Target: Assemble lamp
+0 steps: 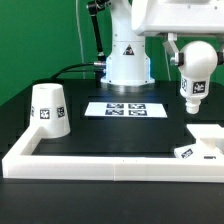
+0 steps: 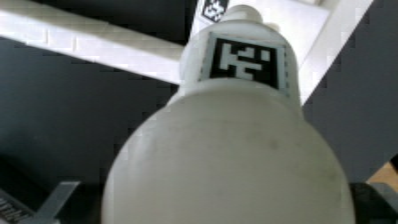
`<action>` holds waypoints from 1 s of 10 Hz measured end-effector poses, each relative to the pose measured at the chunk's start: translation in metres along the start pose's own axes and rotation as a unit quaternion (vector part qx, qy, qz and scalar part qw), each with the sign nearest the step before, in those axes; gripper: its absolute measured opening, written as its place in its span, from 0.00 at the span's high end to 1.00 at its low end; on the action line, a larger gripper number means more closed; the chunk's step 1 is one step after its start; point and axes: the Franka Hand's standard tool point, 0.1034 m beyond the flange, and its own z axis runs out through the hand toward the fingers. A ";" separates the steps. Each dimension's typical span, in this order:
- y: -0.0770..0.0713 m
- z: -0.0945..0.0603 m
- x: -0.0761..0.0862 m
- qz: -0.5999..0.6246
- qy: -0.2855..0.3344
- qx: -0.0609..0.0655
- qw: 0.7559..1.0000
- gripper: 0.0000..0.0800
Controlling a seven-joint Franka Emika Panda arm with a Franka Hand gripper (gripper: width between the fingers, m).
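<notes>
My gripper (image 1: 194,52) is shut on the white bulb (image 1: 192,78) and holds it in the air at the exterior view's right, round head up, narrow tagged stem down. The stem hangs a little above the flat square base (image 1: 206,146), which lies on the black table near the front right. In the wrist view the bulb (image 2: 222,140) fills most of the picture, and my gripper (image 2: 214,208) clamps its head, with dark fingers (image 2: 59,198) at the sides. Part of the base (image 2: 342,50) shows beyond the stem. The cup-like shade (image 1: 48,108) stands apart at the left.
The long white border rail (image 1: 100,161) runs along the table's front and turns back at the left. The marker board (image 1: 126,108) lies flat in the middle, before the arm's white pedestal (image 1: 126,62). A green wall stands behind.
</notes>
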 end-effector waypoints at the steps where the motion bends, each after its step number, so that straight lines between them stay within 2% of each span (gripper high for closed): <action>1: 0.000 0.002 -0.002 0.000 -0.001 0.000 1.000 0.27; 4: 0.001 0.003 0.000 -0.001 0.013 -0.004 1.000 0.27; 6: -0.008 0.006 0.004 -0.002 0.013 0.000 1.000 0.27; 10: -0.011 0.019 -0.001 -0.004 0.005 0.002 1.000 0.27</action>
